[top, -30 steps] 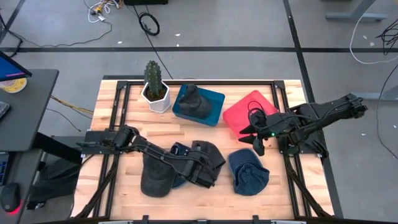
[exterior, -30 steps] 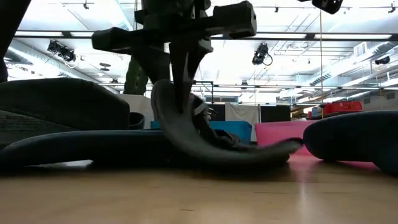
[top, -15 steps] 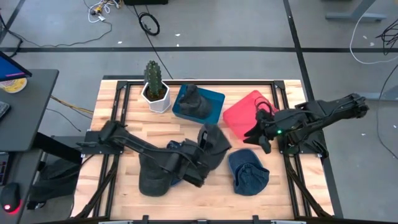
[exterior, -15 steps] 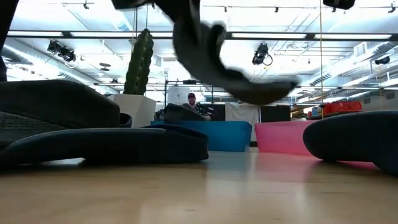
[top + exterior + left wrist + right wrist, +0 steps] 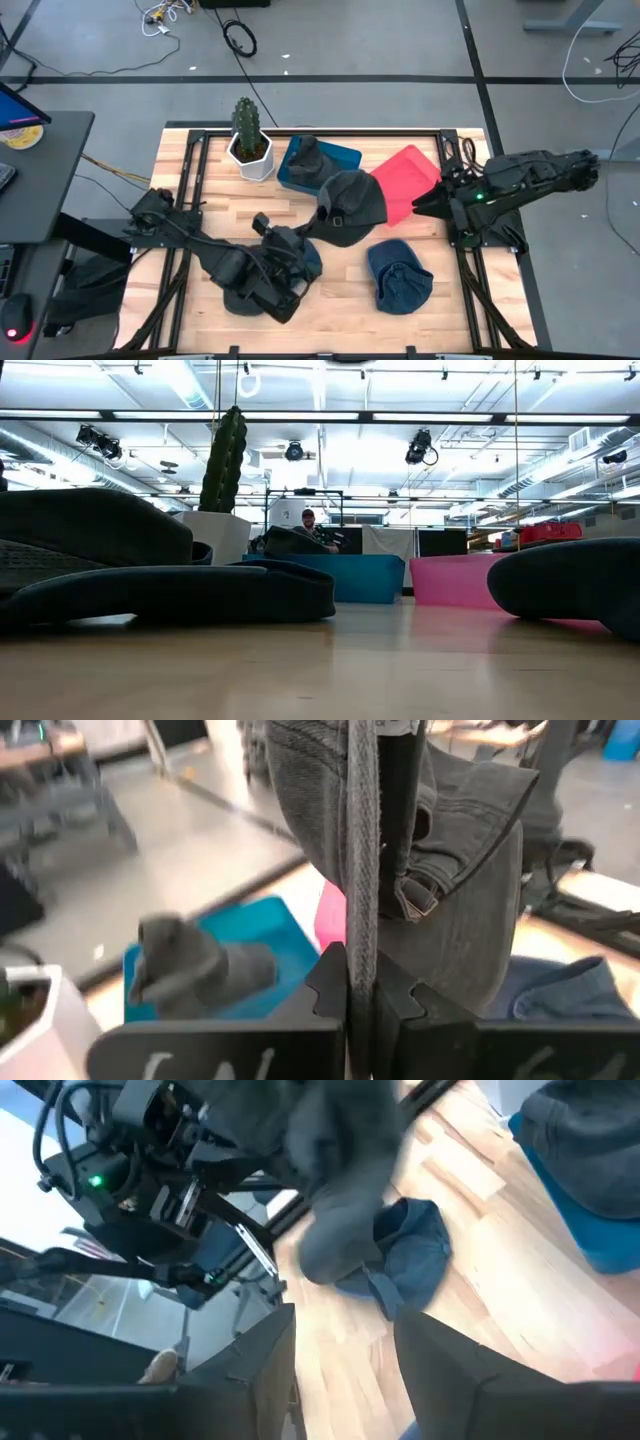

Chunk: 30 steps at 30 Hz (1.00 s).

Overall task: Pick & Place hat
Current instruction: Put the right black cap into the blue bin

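The left gripper's fingers are pressed together on a fold of the dark grey cap, the fabric running as a thin edge straight up between the pads in the left wrist view. Pinching the cloth this way lets the cap hang free from one seam, so the crown and strap dangle clear of everything below. From above, the cap sits in the air between the blue bin and the red tray, overlapping the near edges of both; it does not show in the low view at all, which fits it being held well above the table.

The left gripper itself is in plain view from above, just left of the cap. Its arm reaches from the left side of the table across a second dark cap and a blue cloth piece, which lie flat where the arm passes.

The right gripper hangs just beside the red tray's outer edge, and its fingers stand spread with nothing between them, as the right wrist view shows. It looks to be waiting out of the way.

A denim cap rests on the wood near the front edge, apart from the lifted one. The blue bin already holds a dark object, and a potted cactus stands just beside it. Which container the cap is meant for cannot be settled from here, though the red tray lies bare and closest.
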{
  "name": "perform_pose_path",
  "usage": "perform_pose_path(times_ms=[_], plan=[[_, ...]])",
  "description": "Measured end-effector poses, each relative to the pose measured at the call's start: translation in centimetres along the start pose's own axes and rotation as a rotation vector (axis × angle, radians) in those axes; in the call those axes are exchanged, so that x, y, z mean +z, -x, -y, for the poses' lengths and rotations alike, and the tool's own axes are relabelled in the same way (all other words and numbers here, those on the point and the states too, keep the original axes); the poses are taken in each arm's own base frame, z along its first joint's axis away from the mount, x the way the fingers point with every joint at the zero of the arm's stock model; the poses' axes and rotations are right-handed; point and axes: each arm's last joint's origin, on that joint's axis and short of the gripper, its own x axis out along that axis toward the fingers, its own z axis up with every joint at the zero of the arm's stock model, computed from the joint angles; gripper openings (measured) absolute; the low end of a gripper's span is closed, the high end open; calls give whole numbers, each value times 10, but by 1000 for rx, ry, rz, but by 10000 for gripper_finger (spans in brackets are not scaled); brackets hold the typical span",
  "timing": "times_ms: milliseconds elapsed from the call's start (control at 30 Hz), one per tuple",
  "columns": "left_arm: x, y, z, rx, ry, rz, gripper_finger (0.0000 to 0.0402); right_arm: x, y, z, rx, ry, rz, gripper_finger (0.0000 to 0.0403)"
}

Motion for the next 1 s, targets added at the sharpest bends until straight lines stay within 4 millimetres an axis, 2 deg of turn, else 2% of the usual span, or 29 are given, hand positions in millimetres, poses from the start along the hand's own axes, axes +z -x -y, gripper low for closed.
perform_pose_path(times_ms=[200, 433, 567, 700, 867, 1000], plan=[[19, 6, 20, -7, -30, 156, 11, 0, 4, 1, 10, 49, 9, 173], [72, 7, 36, -78, -75, 308, 11, 0, 4, 0, 18, 85, -1, 173], [98, 8, 32, -152, -55, 434, 11, -1, 4, -1, 60, 149, -39, 173], [118, 3, 19, -147, 123, 524, 11, 1, 4, -4, 94, 247, -19, 173], [135, -18, 3, -179, 397, 606, 11, 7, 5, -10, 141, 404, 76, 173], [144, -37, -3, -280, 427, 690, 11, 14, 6, -15, 137, 503, 184, 173]])
